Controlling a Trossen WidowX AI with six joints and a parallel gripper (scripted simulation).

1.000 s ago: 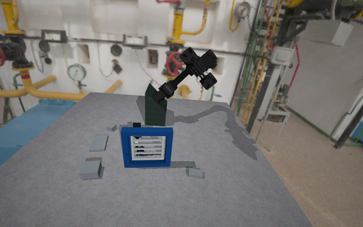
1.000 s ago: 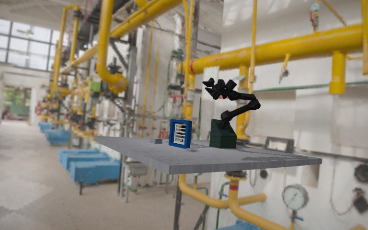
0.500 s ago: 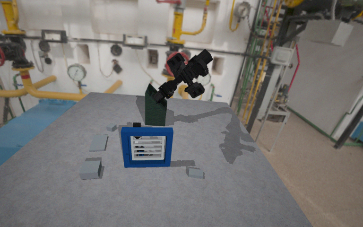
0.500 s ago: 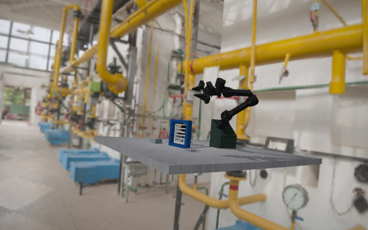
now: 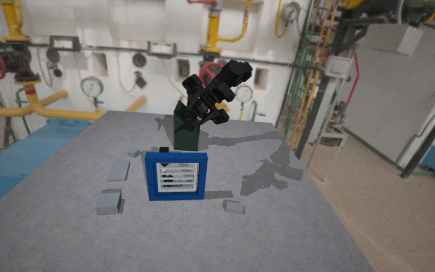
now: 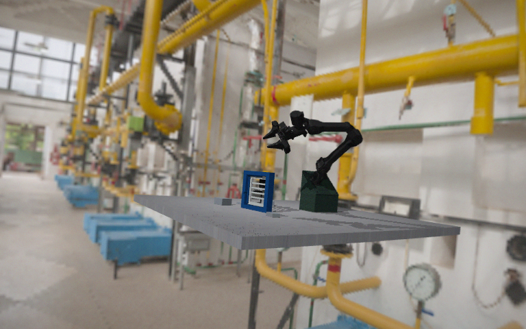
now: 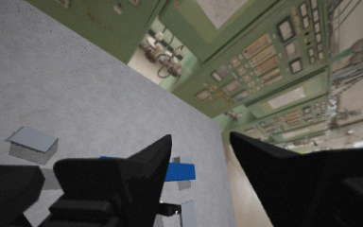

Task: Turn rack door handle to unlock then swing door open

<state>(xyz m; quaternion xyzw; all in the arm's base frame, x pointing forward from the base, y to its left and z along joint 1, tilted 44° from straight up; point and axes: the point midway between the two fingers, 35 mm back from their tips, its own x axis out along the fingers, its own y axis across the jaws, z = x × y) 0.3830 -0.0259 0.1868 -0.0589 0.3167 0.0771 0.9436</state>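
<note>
One big gray counter [image 5: 199, 237] [image 6: 240, 228] [image 7: 109, 90] holds everything, with the blue door frame [image 5: 176, 196] [image 6: 268, 194] [image 7: 181, 172] standing upright on it, louvered white door [image 5: 178, 183] [image 6: 257, 191] sitting shut inside. The tool [image 5: 195, 124] [image 6: 266, 142] [image 7: 199, 137] is up in the air, well above the frame and clear of it, fingers a bit over halfway open, nothing in them. Black handle [image 5: 163, 149] [image 7: 169, 209] pokes out on the arm's side, below the tool.
</note>
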